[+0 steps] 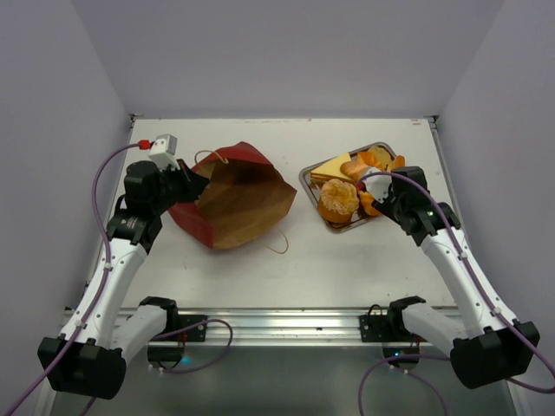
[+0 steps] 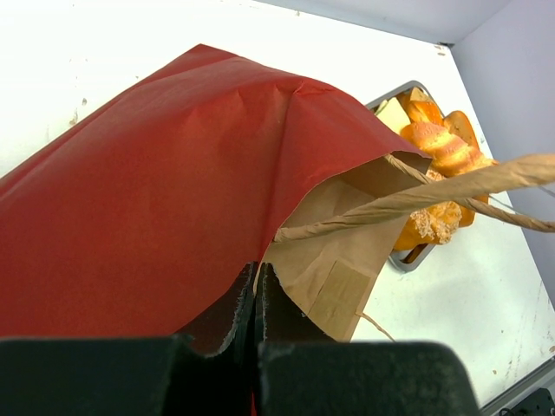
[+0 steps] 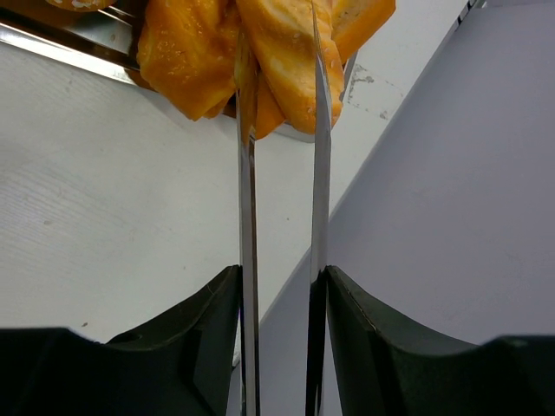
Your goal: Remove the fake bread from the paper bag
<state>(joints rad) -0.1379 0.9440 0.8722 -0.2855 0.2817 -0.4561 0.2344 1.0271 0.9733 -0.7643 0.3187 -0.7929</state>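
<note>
The paper bag, red outside and brown inside, lies on its side with its mouth toward the steel tray. My left gripper is shut on the bag's rim; in the left wrist view the jaws pinch the paper edge of the bag. My right gripper holds metal tongs. The tongs' blades clasp an orange-golden roll over the tray's edge. The yellow-topped sandwich, a crumbed round bun and orange rolls lie on the tray. The bag's inside is visible.
The bag's string handles loop out, one onto the table and one across the left wrist view. The tray of bread also shows past the bag's mouth. Grey walls close in on the left, the back and the right.
</note>
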